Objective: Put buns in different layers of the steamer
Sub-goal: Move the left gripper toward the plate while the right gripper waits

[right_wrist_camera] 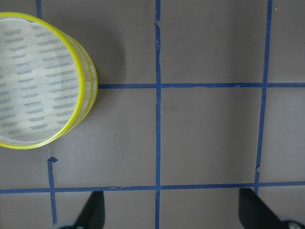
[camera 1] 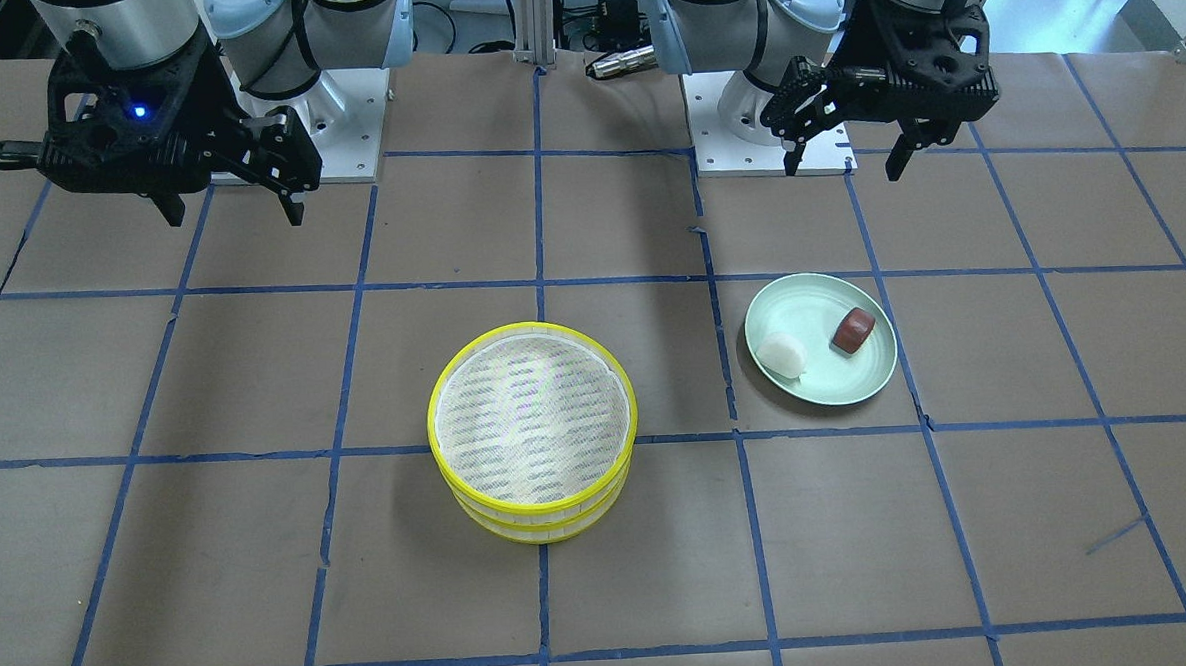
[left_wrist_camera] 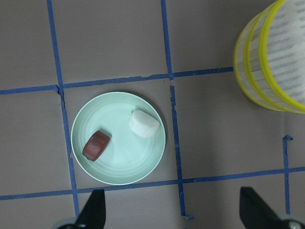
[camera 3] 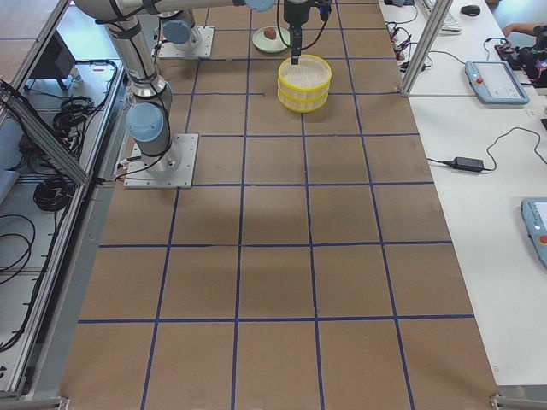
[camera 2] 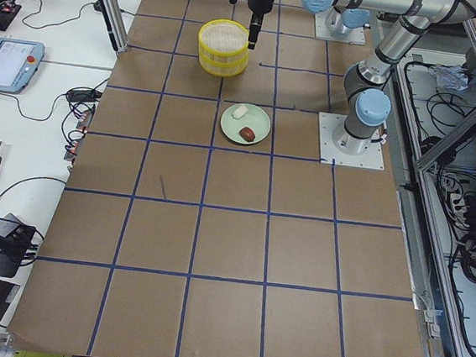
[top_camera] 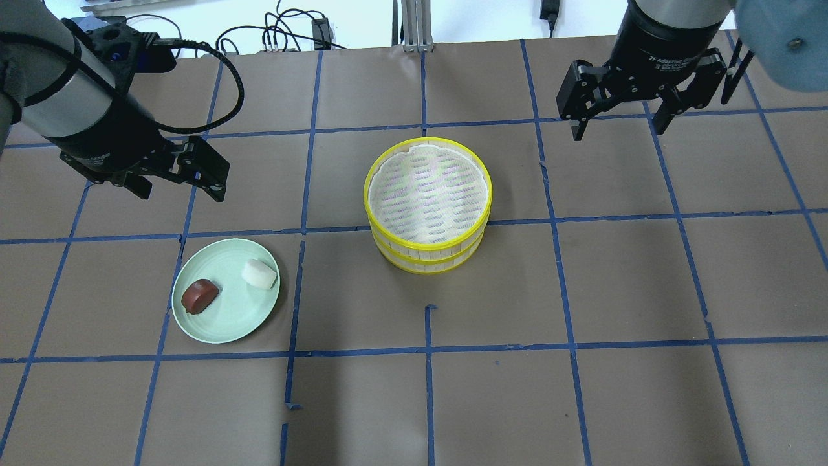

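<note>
The steamer [top_camera: 428, 201], two stacked yellow-rimmed trays with a whitish mesh floor, stands at the table's middle and holds nothing in its top tray; it also shows in the front view [camera 1: 532, 431]. A white bun [top_camera: 259, 274] and a reddish-brown bun [top_camera: 199, 296] lie on a pale green plate [top_camera: 226, 323], also in the left wrist view as white bun [left_wrist_camera: 144, 124] and brown bun [left_wrist_camera: 96, 145]. My left gripper [top_camera: 176, 183] is open and empty, high above the table behind the plate. My right gripper [top_camera: 618, 122] is open and empty, high, to the right of the steamer.
The table is covered in brown paper with a blue tape grid. The arm bases [camera 1: 765, 135] stand at the robot's edge. Side benches with tablets [camera 2: 9, 64] and cables flank the table's far side.
</note>
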Tool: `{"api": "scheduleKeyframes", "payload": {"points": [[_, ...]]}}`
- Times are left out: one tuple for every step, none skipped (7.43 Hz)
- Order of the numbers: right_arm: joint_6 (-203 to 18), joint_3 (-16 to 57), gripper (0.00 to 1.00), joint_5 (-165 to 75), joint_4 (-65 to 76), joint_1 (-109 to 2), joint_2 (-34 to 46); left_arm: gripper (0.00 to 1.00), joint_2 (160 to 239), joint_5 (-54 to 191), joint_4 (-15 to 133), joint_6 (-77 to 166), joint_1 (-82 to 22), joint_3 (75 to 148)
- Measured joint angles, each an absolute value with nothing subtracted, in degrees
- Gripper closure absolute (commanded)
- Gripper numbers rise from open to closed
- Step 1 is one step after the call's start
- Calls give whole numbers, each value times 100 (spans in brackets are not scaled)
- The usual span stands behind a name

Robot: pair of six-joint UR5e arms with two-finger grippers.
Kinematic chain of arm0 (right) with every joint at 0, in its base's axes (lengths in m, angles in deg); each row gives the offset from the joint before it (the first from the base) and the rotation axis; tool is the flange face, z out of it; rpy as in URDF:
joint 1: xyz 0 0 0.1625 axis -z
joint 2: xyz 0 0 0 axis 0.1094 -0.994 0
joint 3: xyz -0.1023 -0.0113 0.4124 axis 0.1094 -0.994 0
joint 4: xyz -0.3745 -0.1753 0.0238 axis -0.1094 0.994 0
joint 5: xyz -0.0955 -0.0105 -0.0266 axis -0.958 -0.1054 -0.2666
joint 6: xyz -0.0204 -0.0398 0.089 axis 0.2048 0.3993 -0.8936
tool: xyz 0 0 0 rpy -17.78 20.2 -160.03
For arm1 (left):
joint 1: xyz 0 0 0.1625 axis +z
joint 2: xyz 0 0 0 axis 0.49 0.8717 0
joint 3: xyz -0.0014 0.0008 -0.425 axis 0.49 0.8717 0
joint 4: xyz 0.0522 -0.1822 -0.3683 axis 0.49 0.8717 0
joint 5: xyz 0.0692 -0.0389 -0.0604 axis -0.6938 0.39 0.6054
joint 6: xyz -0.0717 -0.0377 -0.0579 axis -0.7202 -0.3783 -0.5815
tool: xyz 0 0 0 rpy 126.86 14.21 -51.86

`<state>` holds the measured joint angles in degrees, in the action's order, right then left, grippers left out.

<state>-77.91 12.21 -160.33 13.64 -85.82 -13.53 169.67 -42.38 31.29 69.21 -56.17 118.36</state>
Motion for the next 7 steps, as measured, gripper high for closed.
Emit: {"api": "scheduleKeyframes", "payload": {"points": [[-7792,1212,0,-16043,1286,-8580,-1368,0,16967,-4234,3123,6928,-5617,11839],[-7796,1186,0,-16048,1219,-8580,-1380,0,16967,-4225,3116,6930,-5617,11840],[-7798,1179,0,-16046,1187,-8584,-1386,0,16967,-4216,3110,6935,-5617,11843],[-7805,1193,0,-16039,1173,-8599,-1389,0,16966,-4219,3114,6973,-5606,11857],[-7822,1204,0,-16031,1170,-8609,-1392,0,16973,-4228,3131,7146,-5558,11880],[-7838,1211,0,-16010,1163,-8609,-1409,0,17036,-4234,3132,7394,-5509,11907],[-7820,1226,0,-15978,1123,-8602,-1470,1,17201,-4247,3112,7561,-5483,11962]]}}
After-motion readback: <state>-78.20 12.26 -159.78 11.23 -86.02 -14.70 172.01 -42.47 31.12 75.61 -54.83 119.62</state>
